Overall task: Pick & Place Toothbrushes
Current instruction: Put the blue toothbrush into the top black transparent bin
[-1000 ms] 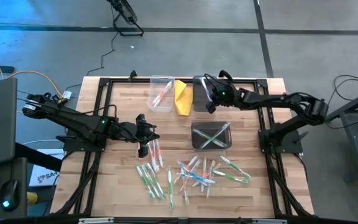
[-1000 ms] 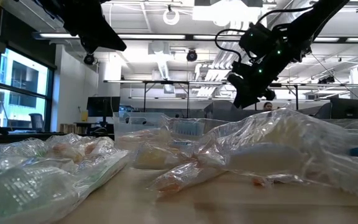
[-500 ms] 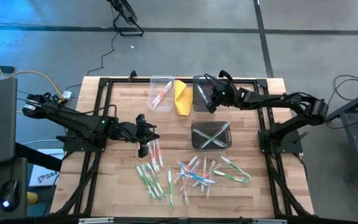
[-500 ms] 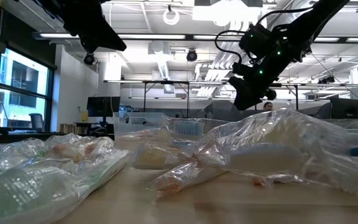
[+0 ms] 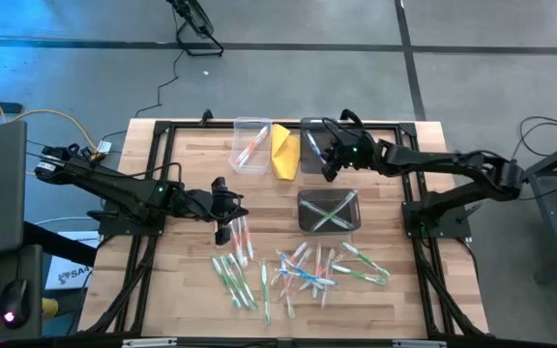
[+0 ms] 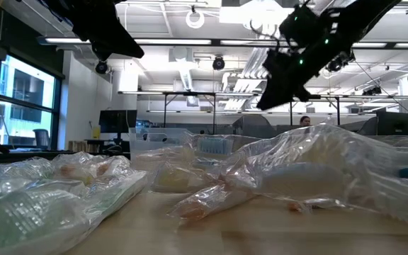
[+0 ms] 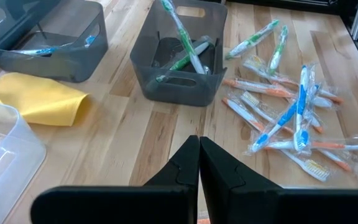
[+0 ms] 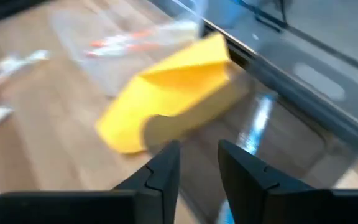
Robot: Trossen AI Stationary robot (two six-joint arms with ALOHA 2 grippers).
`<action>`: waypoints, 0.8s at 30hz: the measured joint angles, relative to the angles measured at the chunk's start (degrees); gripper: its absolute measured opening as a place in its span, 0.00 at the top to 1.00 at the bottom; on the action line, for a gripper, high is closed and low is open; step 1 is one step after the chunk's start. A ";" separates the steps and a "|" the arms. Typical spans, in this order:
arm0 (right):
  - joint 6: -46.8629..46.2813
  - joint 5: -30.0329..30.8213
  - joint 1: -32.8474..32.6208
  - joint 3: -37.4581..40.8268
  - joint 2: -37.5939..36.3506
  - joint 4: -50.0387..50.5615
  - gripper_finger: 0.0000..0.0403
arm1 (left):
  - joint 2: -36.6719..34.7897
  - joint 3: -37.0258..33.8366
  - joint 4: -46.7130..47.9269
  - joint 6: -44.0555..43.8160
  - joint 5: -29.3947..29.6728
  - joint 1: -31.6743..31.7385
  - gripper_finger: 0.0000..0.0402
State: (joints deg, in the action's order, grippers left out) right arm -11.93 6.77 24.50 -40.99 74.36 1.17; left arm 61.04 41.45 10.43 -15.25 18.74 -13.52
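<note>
Several wrapped toothbrushes [image 5: 303,271] lie loose on the wooden table toward its near edge; the left wrist view shows them too [image 7: 291,118]. My left gripper [image 5: 224,228] hangs shut above the table's left half, beside a few red ones [image 5: 244,240], its fingertips [image 7: 199,142] pressed together. My right gripper [image 5: 325,170] hovers open, its fingers slightly apart [image 8: 199,152], over the near end of the far grey bin [image 5: 313,128]. A blue toothbrush [image 8: 257,121] lies in that bin. Green toothbrushes [image 7: 185,43] lean inside the middle grey bin [image 5: 303,224].
A clear bin [image 5: 250,124] with red toothbrushes stands at the far edge. A yellow folded cloth [image 5: 283,150] lies between it and the far grey bin. A black frame rims the table. In the low view, crinkled plastic wrappers [image 6: 296,170] fill the foreground.
My right gripper has risen above the far grey bin and drawn back a little toward the table's right edge. A blue toothbrush now lies uncovered in that bin.
</note>
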 joint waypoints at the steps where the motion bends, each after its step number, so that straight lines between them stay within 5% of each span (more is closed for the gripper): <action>1: 0.40 -0.44 -0.87 0.00 -1.26 0.04 0.77 | 0.00 -0.01 0.01 0.00 0.00 0.00 0.97; 15: 6.19 -13.37 -13.61 0.00 -11.71 -0.13 0.84 | 0.00 0.00 -0.01 -0.02 0.00 0.00 0.97; 24: 5.36 -14.03 -23.31 0.00 -11.70 -0.03 0.87 | 0.00 -0.01 0.01 1.86 0.00 0.01 0.97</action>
State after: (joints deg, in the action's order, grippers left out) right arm -6.57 -7.26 1.19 -40.99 62.65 1.15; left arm 61.04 41.44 10.44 -13.38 18.74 -13.51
